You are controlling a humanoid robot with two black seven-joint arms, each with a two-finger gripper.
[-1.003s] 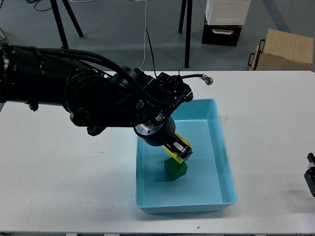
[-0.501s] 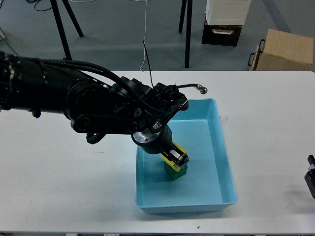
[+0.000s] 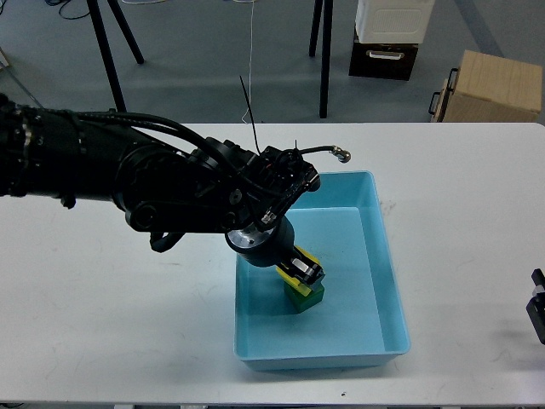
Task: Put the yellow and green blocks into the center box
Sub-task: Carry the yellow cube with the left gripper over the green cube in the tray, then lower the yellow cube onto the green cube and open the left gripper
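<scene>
1. White, flat laminate surface (image 3: 102, 324) carries everything and fills most of the head view.
2. Next in size, the black left arm (image 3: 128, 183) reaches in from the left over the light blue rectangular plastic box (image 3: 387, 281), which sits at the centre.
3. Its left end effector (image 3: 304, 274) hangs low inside the box, fingers closed on the small yellow rectangular block (image 3: 303, 267); the grip looks to be across the block's two long sides, though the fingers partly hide it.
4. The yellow block is just above, probably touching, the small green cube-shaped block (image 3: 304, 297) resting on the box floor.
5. Both blocks look light, rigid and smooth, so a pinch on flat opposite faces should hold; released onto the green one, the yellow block could slide off.
6. Only a dark sliver of the right end effector (image 3: 537, 305) shows at the right edge; I cannot tell its state.
</scene>
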